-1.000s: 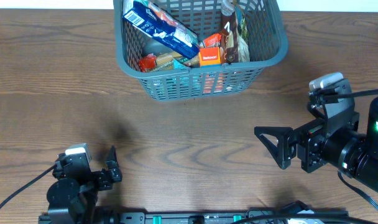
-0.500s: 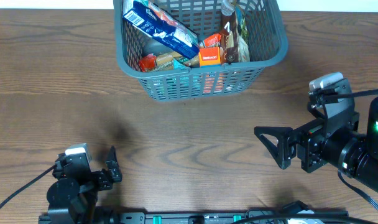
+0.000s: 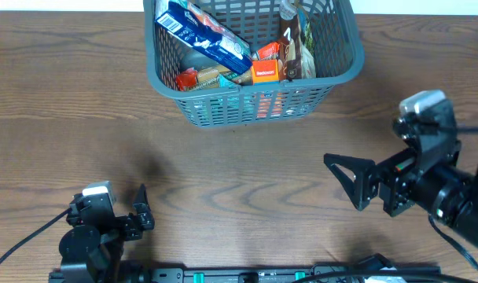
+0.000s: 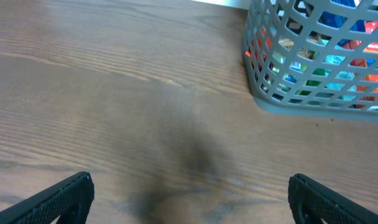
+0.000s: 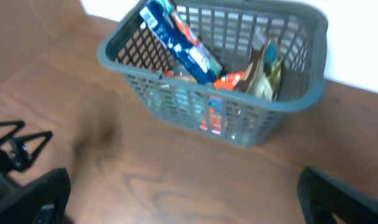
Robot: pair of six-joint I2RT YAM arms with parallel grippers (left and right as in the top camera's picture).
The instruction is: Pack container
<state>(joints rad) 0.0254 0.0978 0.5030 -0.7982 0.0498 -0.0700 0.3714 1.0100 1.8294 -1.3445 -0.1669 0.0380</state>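
The large dark grey slotted plastic basket (image 3: 247,104) sits at the far middle of the brown wood-grain table (image 3: 66,118). It holds a long blue carton (image 3: 206,35), a small orange packet (image 3: 265,73) and a brown pouch (image 3: 296,49). The left gripper (image 4: 190,180) hangs at the near edge and the right gripper high at the right side, well apart from the basket, both spread wide and holding nothing.

- A brown wood-grain table (image 3: 223,173) spreads across the whole view (a faint dark smudge of shadow sits left of centre).
- The grey lattice container (image 3: 247,106) stands directly on it, upright, near the far edge.
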